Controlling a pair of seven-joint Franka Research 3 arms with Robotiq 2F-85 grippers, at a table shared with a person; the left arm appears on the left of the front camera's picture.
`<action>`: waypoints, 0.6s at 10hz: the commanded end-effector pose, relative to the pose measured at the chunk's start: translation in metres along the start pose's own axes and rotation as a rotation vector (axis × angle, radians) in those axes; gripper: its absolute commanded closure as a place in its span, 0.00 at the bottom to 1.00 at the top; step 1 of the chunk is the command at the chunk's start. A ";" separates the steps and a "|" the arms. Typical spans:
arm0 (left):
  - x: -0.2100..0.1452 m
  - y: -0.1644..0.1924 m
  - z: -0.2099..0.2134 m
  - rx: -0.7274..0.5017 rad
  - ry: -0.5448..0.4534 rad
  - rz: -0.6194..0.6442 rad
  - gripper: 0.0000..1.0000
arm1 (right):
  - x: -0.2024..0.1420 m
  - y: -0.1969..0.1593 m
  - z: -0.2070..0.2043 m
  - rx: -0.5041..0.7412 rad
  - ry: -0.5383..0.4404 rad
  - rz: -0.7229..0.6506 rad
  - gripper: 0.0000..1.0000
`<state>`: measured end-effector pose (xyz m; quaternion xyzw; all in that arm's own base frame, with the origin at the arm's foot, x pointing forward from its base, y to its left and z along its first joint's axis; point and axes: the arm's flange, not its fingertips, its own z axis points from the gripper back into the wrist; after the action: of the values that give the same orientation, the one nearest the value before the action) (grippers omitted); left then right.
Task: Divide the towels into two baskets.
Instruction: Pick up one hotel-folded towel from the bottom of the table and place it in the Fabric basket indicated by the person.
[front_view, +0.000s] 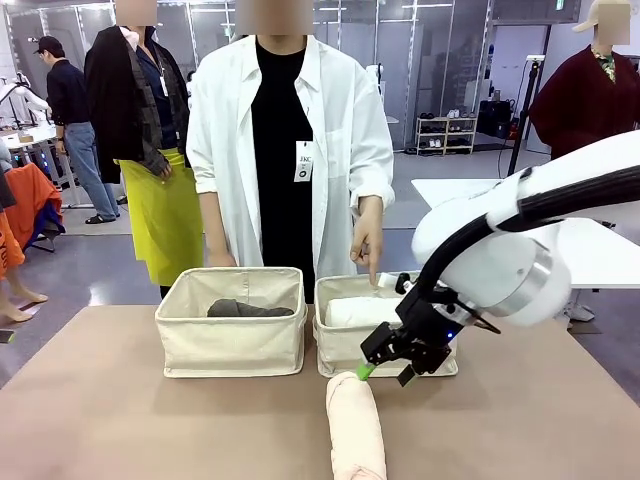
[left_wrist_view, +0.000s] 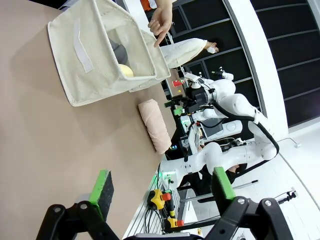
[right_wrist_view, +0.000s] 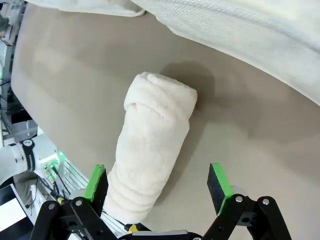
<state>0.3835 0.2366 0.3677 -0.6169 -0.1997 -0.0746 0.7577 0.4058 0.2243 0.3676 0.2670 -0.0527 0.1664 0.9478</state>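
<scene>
A pale pink towel (front_view: 355, 425) (right_wrist_view: 155, 145) (left_wrist_view: 154, 125) lies rolled on the table, in front of the right basket (front_view: 345, 350). My right gripper (front_view: 388, 372) (right_wrist_view: 157, 182) hangs open just above its far end, the roll lying closer to one finger (right_wrist_view: 97, 182). A white towel (front_view: 360, 312) lies in the right basket. In the left basket (front_view: 232, 345) (left_wrist_view: 95, 55) rests a dark grey towel (front_view: 248, 309), and the left wrist view also shows a yellow towel (left_wrist_view: 125, 70) inside. My left gripper (left_wrist_view: 162, 185) is open above bare table.
A person in a white coat stands behind the baskets, one hand (front_view: 367, 245) (left_wrist_view: 162, 22) pointing down at the right basket. That basket's wall (right_wrist_view: 240, 30) stands close beyond the pink towel. The brown table (front_view: 120, 420) is bare in front of the left basket.
</scene>
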 end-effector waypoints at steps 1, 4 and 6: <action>-0.002 -0.005 0.002 0.004 0.003 -0.013 0.00 | 0.011 0.013 -0.021 -0.029 -0.002 -0.032 0.00; -0.002 -0.005 0.002 0.004 0.003 -0.013 0.00 | 0.015 0.017 -0.043 -0.053 0.022 -0.030 0.00; -0.002 -0.005 0.002 0.004 0.003 -0.013 0.00 | 0.017 0.016 -0.061 -0.058 0.039 -0.040 0.00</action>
<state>0.3835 0.2366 0.3677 -0.6169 -0.1997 -0.0746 0.7577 0.4137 0.2608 0.3307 0.2536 -0.0337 0.1649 0.9526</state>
